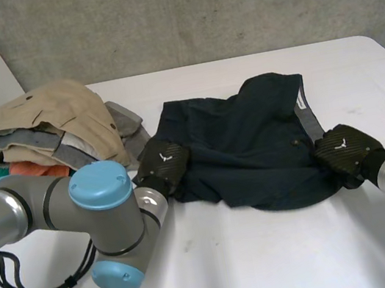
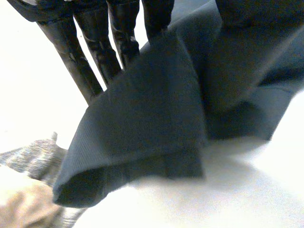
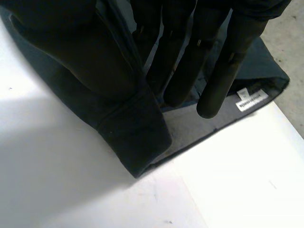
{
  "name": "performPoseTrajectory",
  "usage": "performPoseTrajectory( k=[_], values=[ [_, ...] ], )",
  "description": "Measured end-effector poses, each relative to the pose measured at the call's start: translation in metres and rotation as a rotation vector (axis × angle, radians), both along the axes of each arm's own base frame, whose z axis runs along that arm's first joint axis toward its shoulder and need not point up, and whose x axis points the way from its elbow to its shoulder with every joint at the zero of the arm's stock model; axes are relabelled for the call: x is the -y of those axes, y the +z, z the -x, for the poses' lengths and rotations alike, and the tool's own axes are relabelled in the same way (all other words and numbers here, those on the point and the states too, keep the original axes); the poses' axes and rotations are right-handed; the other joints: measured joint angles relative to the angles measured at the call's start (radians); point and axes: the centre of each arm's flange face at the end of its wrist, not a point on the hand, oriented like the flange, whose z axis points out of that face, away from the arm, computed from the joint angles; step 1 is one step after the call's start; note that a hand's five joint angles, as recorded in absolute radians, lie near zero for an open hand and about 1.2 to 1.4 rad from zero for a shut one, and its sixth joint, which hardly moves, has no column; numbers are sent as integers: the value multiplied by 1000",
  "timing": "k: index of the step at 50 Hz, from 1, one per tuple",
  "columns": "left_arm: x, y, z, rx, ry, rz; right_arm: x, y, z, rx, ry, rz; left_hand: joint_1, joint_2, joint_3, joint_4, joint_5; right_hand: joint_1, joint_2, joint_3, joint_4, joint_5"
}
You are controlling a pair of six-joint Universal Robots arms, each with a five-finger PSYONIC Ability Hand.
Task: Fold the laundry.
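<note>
We see a dark navy garment (image 1: 244, 142) of thin, matte woven cloth lying rumpled on the smooth white bench (image 1: 271, 249), near its middle. Its long axis runs across the bench from the robot's left to its right. A grey waistband (image 1: 311, 119) with a small white label (image 1: 298, 101) is at the right end, and a stitched hem is at the left end.

The left hand (image 1: 162, 163) is at the garment's left edge. From the left wrist we see its straight black fingers (image 2: 103, 47) going in behind a raised fold of the garment (image 2: 142, 133), and we read the hand as grasping that fold. The fold hangs as a soft tube with its hem gaping open above the bench.

The right hand (image 1: 342, 147) is at the right edge, just beside the waistband. In its wrist view a doubled, seamed edge of the garment (image 3: 137, 128) runs up between the thumb and the fingers (image 3: 228, 57), pinched there. The label (image 3: 249, 99) lies flat beyond the fingertips.

A heap of other clothes (image 1: 48, 128), with tan twill on top and grey knit and orange below, sits at the far left of the bench, near the left hand. Its grey knit (image 2: 28, 156) is close to the hanging hem. Bare bench lies open in front of the garment and off to its right, while a rough concrete wall (image 1: 191, 10) closes the far side.
</note>
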Motion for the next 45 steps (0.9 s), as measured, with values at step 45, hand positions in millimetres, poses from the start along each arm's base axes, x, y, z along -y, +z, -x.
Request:
performPoseTrajectory(
  k=[45],
  values=[
    [-4, 75, -55, -125, 33, -279, 8, 32, -46, -45, -230, -5, -422, -384, -361, -372, -358, 31, 1, 5, 4, 8]
  ],
)
